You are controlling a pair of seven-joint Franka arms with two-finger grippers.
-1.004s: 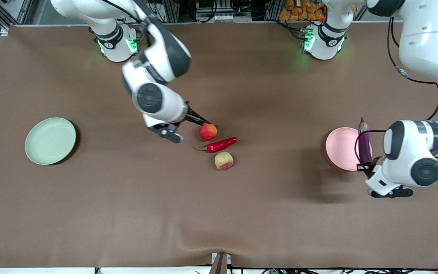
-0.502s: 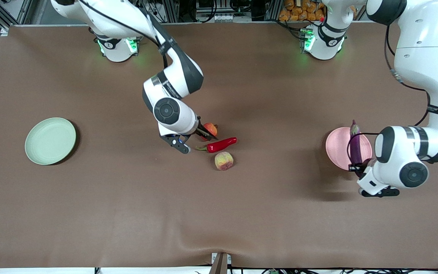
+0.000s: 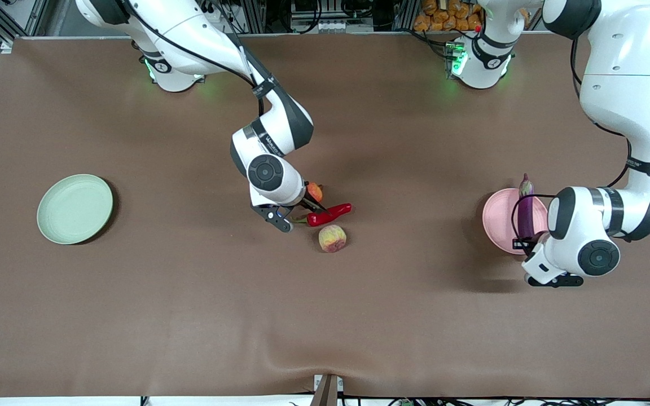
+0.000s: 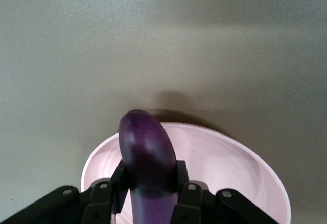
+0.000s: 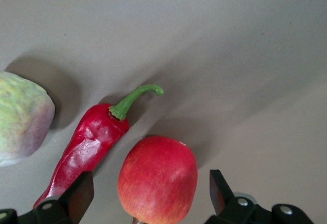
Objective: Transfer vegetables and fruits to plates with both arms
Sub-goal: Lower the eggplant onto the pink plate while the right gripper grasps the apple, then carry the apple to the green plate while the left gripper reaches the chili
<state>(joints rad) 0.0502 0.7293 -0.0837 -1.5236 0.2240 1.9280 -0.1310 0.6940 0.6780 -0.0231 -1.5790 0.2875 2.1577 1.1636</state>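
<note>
- Front view: the left gripper (image 3: 528,243) is over the pink plate (image 3: 497,217) at the left arm's end of the table. It pinches the purple eggplant (image 3: 525,207) at one end, so the long eggplant lies out across the plate. I think it is held low like this so it can be put down softly on the plate.
- Front view: the right gripper (image 3: 309,204) is down in the middle of the table, at the red fruit (image 3: 315,192). The chili pepper (image 3: 329,214) lies just beside the fruit, nearer the camera, and the peach (image 3: 332,238) lies nearer again. The green plate (image 3: 75,208) waits with nothing on it at the right arm's end, well apart from them.
- Left wrist view: two black fingers (image 4: 186,191) press on the sides of the eggplant (image 4: 148,170). The pink plate (image 4: 230,162) is right under it. The eggplant looks ready to be let go.
- Right wrist view: the fingers (image 5: 79,196) are spread wide, one on each side of the red fruit (image 5: 158,178), not touching it yet. The chili pepper (image 5: 89,150) is very close to one finger, so it may get bumped. The peach (image 5: 23,116) sits beside the pepper.
</note>
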